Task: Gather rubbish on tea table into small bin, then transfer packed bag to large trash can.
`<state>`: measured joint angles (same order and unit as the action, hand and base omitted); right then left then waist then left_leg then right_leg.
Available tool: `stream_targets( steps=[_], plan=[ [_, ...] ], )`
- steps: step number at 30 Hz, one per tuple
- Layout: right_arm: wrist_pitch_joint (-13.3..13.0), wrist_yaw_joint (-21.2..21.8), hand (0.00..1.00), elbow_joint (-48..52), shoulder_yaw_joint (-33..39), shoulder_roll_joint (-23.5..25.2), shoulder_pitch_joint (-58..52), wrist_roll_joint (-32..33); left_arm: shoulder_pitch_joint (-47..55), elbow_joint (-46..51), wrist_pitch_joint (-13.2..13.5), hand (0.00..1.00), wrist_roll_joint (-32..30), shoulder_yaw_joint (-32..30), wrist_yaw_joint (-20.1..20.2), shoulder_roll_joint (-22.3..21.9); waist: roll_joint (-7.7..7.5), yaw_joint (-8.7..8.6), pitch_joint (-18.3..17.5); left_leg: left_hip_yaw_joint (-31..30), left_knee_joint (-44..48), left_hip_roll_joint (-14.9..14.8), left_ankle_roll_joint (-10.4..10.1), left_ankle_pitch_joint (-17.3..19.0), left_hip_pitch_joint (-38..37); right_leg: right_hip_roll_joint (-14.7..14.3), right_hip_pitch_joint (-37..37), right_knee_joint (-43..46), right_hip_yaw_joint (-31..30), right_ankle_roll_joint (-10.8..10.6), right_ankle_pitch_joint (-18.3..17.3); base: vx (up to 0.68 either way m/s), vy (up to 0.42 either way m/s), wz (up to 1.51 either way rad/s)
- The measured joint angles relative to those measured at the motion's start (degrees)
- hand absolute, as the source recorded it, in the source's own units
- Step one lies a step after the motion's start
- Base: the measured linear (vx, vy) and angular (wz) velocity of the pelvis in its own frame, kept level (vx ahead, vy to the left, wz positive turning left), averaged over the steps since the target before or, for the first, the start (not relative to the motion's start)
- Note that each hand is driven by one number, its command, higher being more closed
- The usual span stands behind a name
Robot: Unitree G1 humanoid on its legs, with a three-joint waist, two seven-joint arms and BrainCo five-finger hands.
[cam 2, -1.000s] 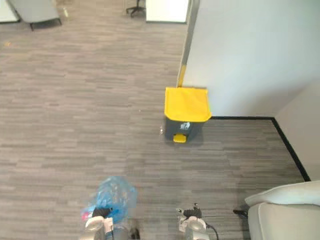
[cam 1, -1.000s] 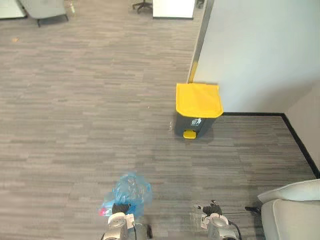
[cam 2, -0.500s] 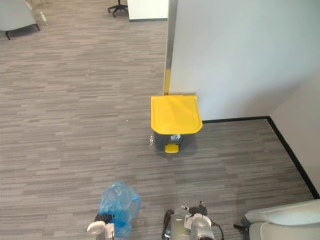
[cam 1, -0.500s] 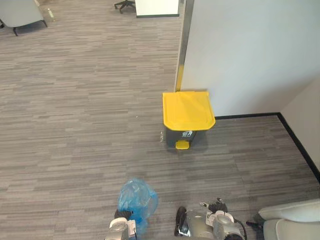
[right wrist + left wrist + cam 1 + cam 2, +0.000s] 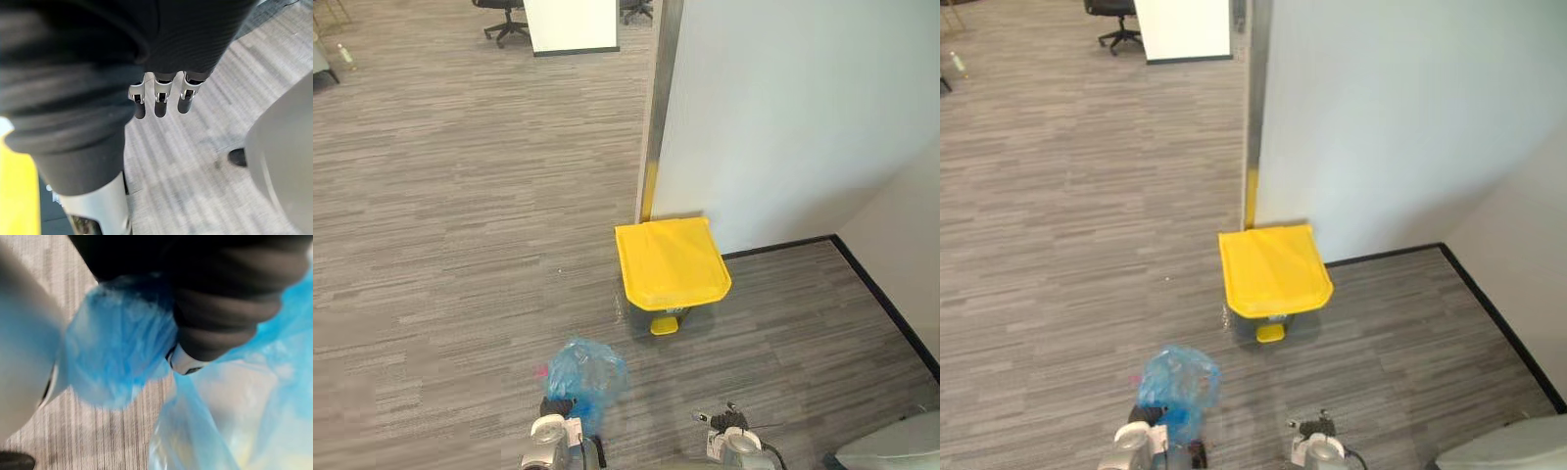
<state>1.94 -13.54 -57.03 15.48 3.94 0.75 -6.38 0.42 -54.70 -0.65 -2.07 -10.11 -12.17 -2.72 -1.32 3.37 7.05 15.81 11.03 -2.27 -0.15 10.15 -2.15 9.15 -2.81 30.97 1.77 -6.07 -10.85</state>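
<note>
A crumpled blue plastic bag (image 5: pixel 584 375) hangs just above the grey carpet, and my left hand (image 5: pixel 555 406) is shut on its bunched top. In the left wrist view the gathered blue film (image 5: pixel 117 357) sits squeezed under the hand's dark cover (image 5: pixel 220 308). The large trash can (image 5: pixel 672 260) stands ahead and slightly right, against the wall, dark grey with a shut yellow lid and a yellow pedal (image 5: pixel 665 325). My right hand (image 5: pixel 727 423) hangs low on the right with straight fingers (image 5: pixel 156 100), holding nothing.
A white partition wall (image 5: pixel 783 117) with a black baseboard (image 5: pixel 886 299) runs behind and right of the can. A grey sofa corner (image 5: pixel 891 452) sits at the lower right. Far back stand a white cabinet (image 5: pixel 570 24) and an office chair (image 5: pixel 504 12).
The whole picture has shifted as the camera moved: the trash can now shows lower and nearer. The blue bag stays in my left hand, and the right hand stays open.
</note>
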Motion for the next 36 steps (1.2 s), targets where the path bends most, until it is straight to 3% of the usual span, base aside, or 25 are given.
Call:
stream_targets(
  steps=[1, 3, 4, 7, 9, 10, 12, 14, 17, 18, 19, 20, 21, 23, 24, 25, 26, 28, 30, 36],
  plan=[
    [-0.05, 0.03, 0.0, 0.06, -0.06, -0.08, -0.3, 0.01, -0.12, 0.01, -0.03, 1.0, 0.0, 0.0, 0.01, 0.07, 0.14, -0.09, 0.11, -0.03, -0.49, 0.06, 0.33, 0.36, -0.91, 0.4, -2.08, 4.86, 0.22, -0.72, 0.96, 0.17, 0.125, -0.09],
    [-0.15, 0.07, 0.0, 1.13, -0.05, -0.15, -0.38, -0.02, -0.04, -0.66, -0.14, 1.0, 0.0, -0.08, -0.04, 0.73, 0.37, -0.21, 0.32, 0.12, -2.54, 0.27, 0.66, 0.96, -4.76, 1.7, -7.23, 14.54, 2.47, 0.28, -2.01, 0.18, 0.051, 0.0],
    [-0.23, 0.06, 0.0, 1.28, -0.03, -0.19, -0.42, -0.04, -0.01, -0.82, -0.14, 1.0, 0.0, -0.09, -0.03, 0.83, 0.37, -0.27, 0.32, 0.05, -3.1, 0.18, 0.54, 1.04, -5.65, 1.72, -8.04, 14.84, 3.47, 0.6, -2.68, 0.22, 0.007, 0.09],
    [-0.36, 0.09, 0.0, 1.47, 0.05, -0.25, 0.11, -0.27, -0.08, -1.36, -0.14, 1.0, -0.04, -0.1, -0.01, 0.85, 0.51, -0.75, 0.46, -0.92, -4.95, -0.52, -0.07, 1.46, -7.56, 0.5, -11.69, 8.31, 7.15, 1.7, -3.79, 0.2, -0.078, 0.19],
    [-0.38, 0.09, 0.0, 1.19, 0.05, -0.25, 0.5, -0.26, -0.13, -1.69, -0.12, 1.0, -0.05, -0.12, 0.02, 0.97, 0.62, -0.95, 0.64, -1.81, -4.87, -1.15, -1.38, 2.26, -8.23, -2.14, -11.96, -1.51, 6.78, 2.78, -1.49, 0.24, -0.165, 0.28],
    [-0.31, 0.2, 0.0, 0.65, 0.27, -0.27, 0.53, -0.07, -0.5, -2.44, -0.08, 1.0, -0.09, -0.34, 0.05, 1.28, -0.44, -1.45, 0.62, -4.54, -4.75, -0.26, -3.11, 3.47, -8.98, -3.15, -10.6, -7.88, 5.37, 5.13, 5.06, 0.28, -0.179, 0.36],
    [-0.38, 0.03, 0.0, -0.28, 1.31, -1.64, 1.16, -0.31, -0.91, -2.84, -0.05, 1.0, -0.17, -0.75, 0.14, -0.43, 1.9, -1.32, 0.54, -6.52, -4.32, -2.35, -3.24, 3.52, -9.12, -4.79, -9.14, -8.87, 6.55, 5.82, 4.09, 0.3, -0.191, 0.25],
    [-0.28, -0.04, 0.0, -0.36, 1.49, -1.78, 1.17, -0.31, -0.98, -2.77, 0.05, 1.0, -0.21, -0.72, 0.14, -0.84, 2.6, -1.18, 0.47, -7.3, -3.62, -3.37, -3.29, 3.54, -9.03, -5.51, -8.87, -8.81, 7.33, 6.51, 2.71, 0.25, -0.178, 0.08],
    [-0.28, -0.06, 0.0, -0.34, 1.59, -1.71, 0.88, -0.21, -1.02, -2.76, -0.14, 1.0, -0.45, 0.1, 1.09, -0.89, 2.41, -1.58, 0.87, -8.75, 6.73, -5.65, -4.27, 4.05, -6.17, -6.44, -3.26, -12.35, 9.72, 7.04, 1.72, 0.2, -0.163, 0.33],
    [-0.24, -0.08, 0.0, -0.35, 1.45, -1.72, 0.35, -0.15, -0.98, -1.76, -0.11, 1.0, -0.56, 0.09, 1.24, -0.88, 2.01, -1.52, 1.08, -8.44, 15.89, -6.96, -6.11, 3.88, -2.88, -6.73, -0.58, -14.01, 10.32, 7.21, 1.41, 0.13, -0.093, 0.33],
    [-0.25, -0.09, 0.0, -0.35, 1.28, -1.73, 0.26, -0.14, -0.87, -1.44, -0.06, 1.0, -0.57, 0.08, 1.24, -0.82, 1.95, -1.43, 1.12, -8.32, 18.53, -7.49, -6.53, 3.87, -1.79, -6.81, 0.16, -14.47, 10.4, 7.32, 1.29, 0.16, -0.062, 0.15],
    [-0.18, -0.11, 0.0, -0.36, 1.19, -1.76, -0.03, -0.09, -0.66, -0.78, 0.0, 1.0, -0.55, -0.04, 1.24, -0.74, 1.92, -1.1, 1.06, -7.07, 24.56, -9.34, -6.7, 4.19, 0.35, -7.3, 1.64, -15.46, 10.48, 7.53, 1.17, 0.16, 0.017, -0.14],
    [-0.14, -0.09, 0.0, -0.35, 1.19, -1.62, -0.11, 0.12, -0.28, -0.58, -0.01, 1.0, -0.56, -0.16, 1.22, -0.62, 2.16, -0.72, 0.9, -4.74, 25.57, -10.08, -5.62, 5.32, 0.5, -7.35, 2.72, -16.38, 9.9, 7.58, 1.14, 0.16, 0.04, -0.18],
    [-0.11, -0.1, 0.0, -0.36, 1.3, -1.62, -0.1, 0.2, 0.22, -0.56, -0.1, 1.0, -0.57, -0.16, 1.26, -0.6, 1.94, -0.91, 0.31, -2.83, 22.29, -9.54, -5.0, 8.15, 2.25, -6.44, 2.95, -17.77, 8.91, 6.74, 1.8, 0.18, 0.136, -0.22],
    [-0.11, -0.09, 0.0, -0.63, 1.65, -1.58, -0.08, 0.26, 0.05, -0.16, -0.04, 1.0, -0.58, -0.19, 1.23, -0.59, 1.43, -0.75, 0.46, -2.3, 15.91, -8.03, -4.05, 8.51, 3.09, -5.08, 3.01, -18.29, 7.77, 5.64, 2.49, 0.14, 0.148, -0.28],
    [-0.11, -0.08, 0.0, -0.79, 1.94, -1.58, -0.12, 0.25, 0.02, -0.11, -0.01, 1.0, -0.58, -0.17, 1.23, -0.59, 1.57, -0.73, 0.44, -2.35, 12.58, -7.54, -3.81, 7.67, 3.05, -4.85, 2.98, -18.39, 7.38, 5.22, 2.74, 0.13, 0.216, -0.44],
    [-0.09, -0.1, 0.0, -1.08, 2.67, -1.8, -0.09, 0.26, -0.1, -0.68, 0.01, 1.0, -0.55, -0.11, 1.25, -0.89, 2.24, -0.73, -0.08, -3.08, 4.65, -6.24, -5.12, 2.04, 2.23, -4.91, 2.99, -19.22, 5.68, 3.49, 3.05, 0.1, 0.19, -0.48],
    [0.12, 0.02, 0.0, -1.1, 2.51, -1.45, -0.49, 0.24, -0.18, -1.07, -0.01, 1.0, -0.68, -0.16, 1.1, 0.02, 1.26, -0.25, -0.77, -1.68, 2.02, -4.15, -4.32, 1.18, 0.24, -3.77, 3.25, -21.05, 2.64, 2.29, 4.28, 0.13, 0.272, -0.44],
    [0.27, 0.03, 0.0, -1.23, 3.71, -0.22, -0.83, 0.22, -0.35, -2.17, -0.15, 1.0, -0.89, 0.09, 1.11, 1.13, -0.3, -0.61, -1.63, -0.55, 0.01, -1.91, -3.91, 0.96, -1.08, -2.15, 4.46, -24.17, 0.35, 1.74, 5.07, 0.12, 0.234, -0.22],
    [0.28, 0.04, 0.0, -1.43, 5.2, -0.08, -1.16, 0.23, -0.03, -3.06, -0.13, 1.0, -1.31, 0.12, 1.11, 2.83, -0.51, -0.57, -1.76, -0.56, -2.07, -0.86, -3.52, 0.74, -2.24, -2.2, 4.89, -26.28, -0.81, 2.13, 6.01, 0.05, 0.073, -0.07]
  ],
)
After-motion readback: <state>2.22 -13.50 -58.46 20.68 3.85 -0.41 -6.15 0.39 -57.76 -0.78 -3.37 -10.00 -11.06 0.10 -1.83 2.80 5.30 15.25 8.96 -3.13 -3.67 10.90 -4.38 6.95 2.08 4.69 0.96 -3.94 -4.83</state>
